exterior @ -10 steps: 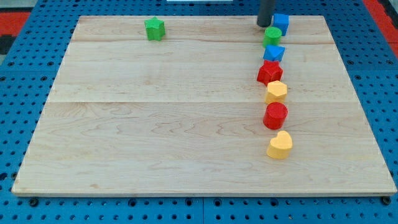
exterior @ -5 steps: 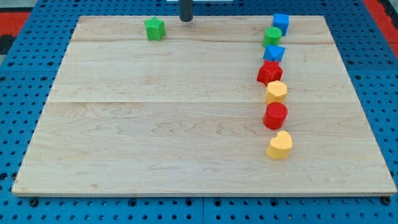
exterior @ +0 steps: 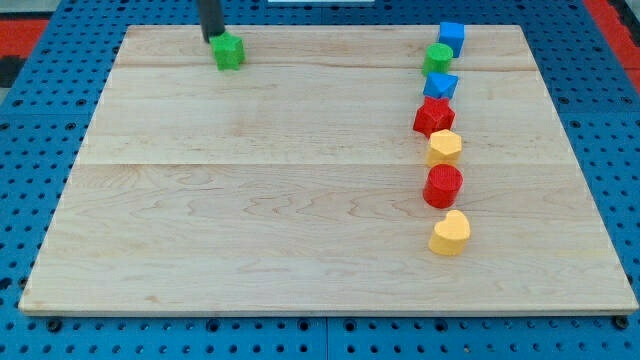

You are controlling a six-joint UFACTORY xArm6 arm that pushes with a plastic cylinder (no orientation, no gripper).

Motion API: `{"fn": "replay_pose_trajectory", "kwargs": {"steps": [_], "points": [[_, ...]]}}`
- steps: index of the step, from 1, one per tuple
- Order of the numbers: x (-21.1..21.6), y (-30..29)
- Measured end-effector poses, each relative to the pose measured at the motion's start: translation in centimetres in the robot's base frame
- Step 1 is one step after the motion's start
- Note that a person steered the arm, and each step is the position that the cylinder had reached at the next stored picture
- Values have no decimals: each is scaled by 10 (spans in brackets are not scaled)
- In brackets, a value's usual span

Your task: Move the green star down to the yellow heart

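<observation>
Nearest the view's bottom, the yellow heart-shaped block [exterior: 450, 234] sits on the pale wooden board [exterior: 250, 200], right of centre. Above it runs a column: a red cylinder [exterior: 442, 186], a yellow hexagonal block [exterior: 444, 147], a red star [exterior: 434, 116], a blue block [exterior: 440, 86] (shape unclear), a green cylinder [exterior: 437, 58], a blue cube [exterior: 452, 37]. Far off at the upper left lies the green star [exterior: 229, 51], my tip [exterior: 213, 38] touching its upper-left edge; the rod carries no pincer.

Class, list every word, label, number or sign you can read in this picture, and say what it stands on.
None: no readable text on the wooden board, the blue pegboard, or any block, including the green star and yellow heart.
</observation>
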State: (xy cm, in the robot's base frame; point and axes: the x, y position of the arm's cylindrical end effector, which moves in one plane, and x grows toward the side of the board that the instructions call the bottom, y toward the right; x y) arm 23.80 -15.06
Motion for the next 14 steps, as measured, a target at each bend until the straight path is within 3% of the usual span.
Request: {"fn": "replay_pose_trajectory", "kwargs": {"steps": [2,3,4,6,7,8,9,10,11,12,13,14], "points": [[70,123],[116,141],[149,112],[94,41],[122,11],[166,71],[174,151],[208,156],[176,158],[147,124],[195,92],[237,133]]}}
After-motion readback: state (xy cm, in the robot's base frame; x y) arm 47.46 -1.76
